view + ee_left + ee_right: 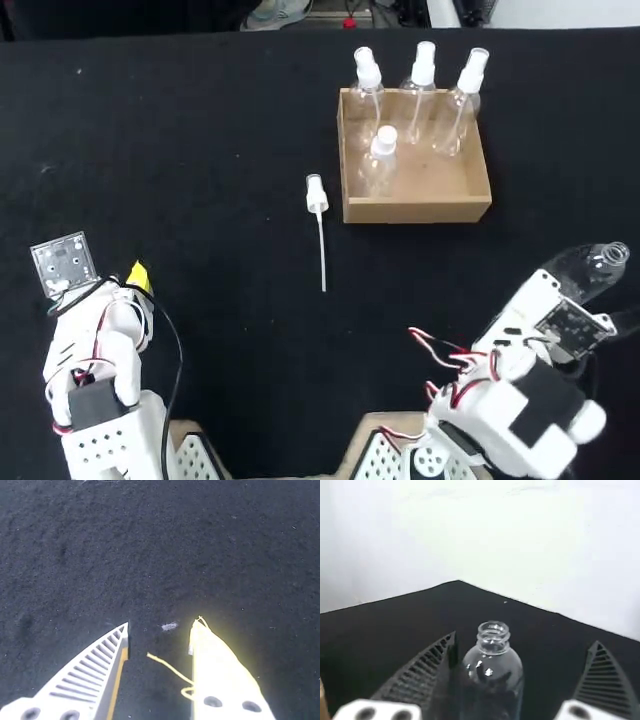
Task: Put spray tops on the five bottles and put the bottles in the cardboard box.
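A clear bottle (597, 264) with no top sits between my right gripper's open fingers at the table's right edge, its open neck (493, 631) pointing up. In the right wrist view my right gripper (523, 640) has the bottle standing upright between its fingers. A loose spray top (317, 194) with its long tube lies on the cloth just left of the cardboard box (415, 211). Several capped bottles (381, 158) stand in the box. My left gripper (130, 285) rests low at the near left, open with nothing between its fingertips (161, 625).
The table is covered in black cloth (200, 150). A white wall (520, 535) rises beyond the table's right edge. A yellow thread (170, 667) hangs by the left gripper's yellow finger. Both arm bases stand along the near edge.
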You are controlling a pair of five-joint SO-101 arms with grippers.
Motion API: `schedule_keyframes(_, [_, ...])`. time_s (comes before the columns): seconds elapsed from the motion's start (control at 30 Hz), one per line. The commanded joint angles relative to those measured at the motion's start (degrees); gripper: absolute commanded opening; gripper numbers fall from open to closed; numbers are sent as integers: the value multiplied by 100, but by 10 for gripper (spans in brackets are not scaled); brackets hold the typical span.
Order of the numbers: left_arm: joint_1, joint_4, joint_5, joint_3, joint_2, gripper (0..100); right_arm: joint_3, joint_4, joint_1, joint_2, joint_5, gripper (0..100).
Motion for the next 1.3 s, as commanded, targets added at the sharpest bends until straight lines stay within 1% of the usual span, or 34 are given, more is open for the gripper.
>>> schedule_keyframes(0.0, [-48, 9, 35, -57, -44, 191, 13, 712, 123, -576, 712, 350])
schedule_keyframes(0.07, [-40, 9, 35, -57, -44, 191, 4, 1354, 53, -954, 1090, 350])
schedule_keyframes(0.13, [-31, 9, 35, -57, -44, 191, -4, 2004, 35, -1437, 1213, 350])
schedule_keyframes(0.27, [-40, 9, 35, -57, -44, 191, -13, 3481, 44, -2738, 1231, 350])
schedule_keyframes(0.4, [-40, 9, 35, -57, -44, 191, 4, 5204, 62, -4268, 1231, 350])
schedule_keyframes(0.53, [-40, 9, 35, -57, -44, 191, 40, 6910, 290, -5833, 1204, 350])
schedule_keyframes(0.67, [-40, 9, 35, -57, -44, 191, 110, 8668, -229, -7310, 1248, 350])
schedule_keyframes(0.73, [-40, 9, 35, -57, -44, 191, 110, 9468, -352, -7969, 1257, 350])
schedule_keyframes(0.87, [-40, 9, 35, -57, -44, 191, 119, 10426, -360, -8998, 1257, 350])
schedule_keyframes(0.97, [-40, 9, 35, -57, -44, 191, 48, 11015, -352, -9473, 1257, 350])
schedule_keyframes(1.03, [-40, 9, 35, -57, -44, 191, -242, 11516, -352, -9622, 1257, 349])
schedule_keyframes(1.13, [-40, 9, 26, -57, -44, 191, -1068, 12457, -308, -9578, 1248, 349])
schedule_keyframes(1.2, [-40, 9, 26, -57, -44, 191, -1341, 12633, -308, -9455, 1231, 349])
schedule_keyframes(1.27, [-40, 9, 26, -57, -44, 191, -1279, 12308, -308, -9244, 1240, 349])
